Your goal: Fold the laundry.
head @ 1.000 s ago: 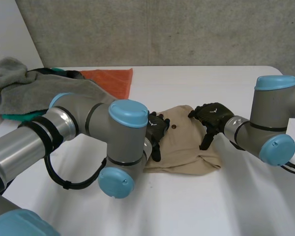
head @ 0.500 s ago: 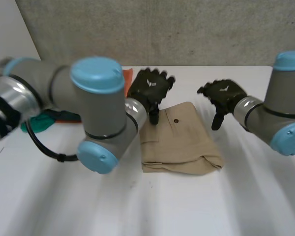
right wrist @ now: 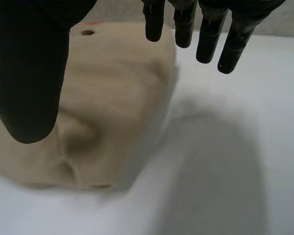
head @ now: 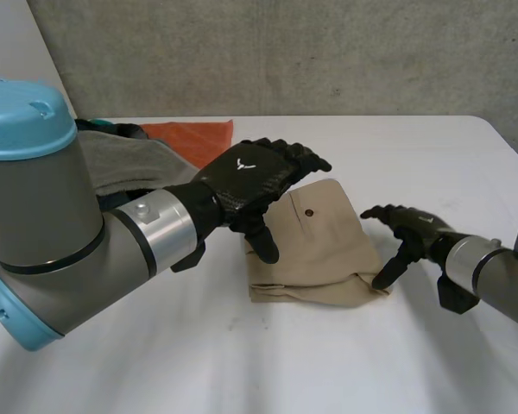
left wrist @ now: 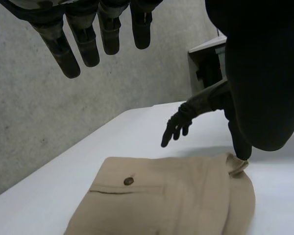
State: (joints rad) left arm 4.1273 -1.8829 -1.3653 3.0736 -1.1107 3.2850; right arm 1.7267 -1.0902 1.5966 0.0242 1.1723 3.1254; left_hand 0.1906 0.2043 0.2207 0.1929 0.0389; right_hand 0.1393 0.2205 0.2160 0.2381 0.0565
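Note:
A tan garment (head: 319, 254), folded into a small rectangle with a button on top, lies in the middle of the white table (head: 328, 362). My left hand (head: 250, 177) hovers open above its far left part, touching nothing. In the left wrist view the garment (left wrist: 161, 196) lies below the straight fingers (left wrist: 88, 34), and the right hand (left wrist: 179, 125) shows beyond it. My right hand (head: 410, 228) is open just right of the garment's near right corner. In the right wrist view the garment (right wrist: 98, 98) lies beneath the thumb, and the fingers (right wrist: 206, 29) hang over bare table.
A heap of grey cloth (head: 134, 159) and a flat orange cloth (head: 194, 136) lie at the back left of the table. My left arm (head: 69, 233) bulks across the left foreground. A grey wall stands behind the table's far edge.
Both hands rested on the garment a second ago. The left hand has risen off it toward the back left; the right hand has drawn away to the garment's right side.

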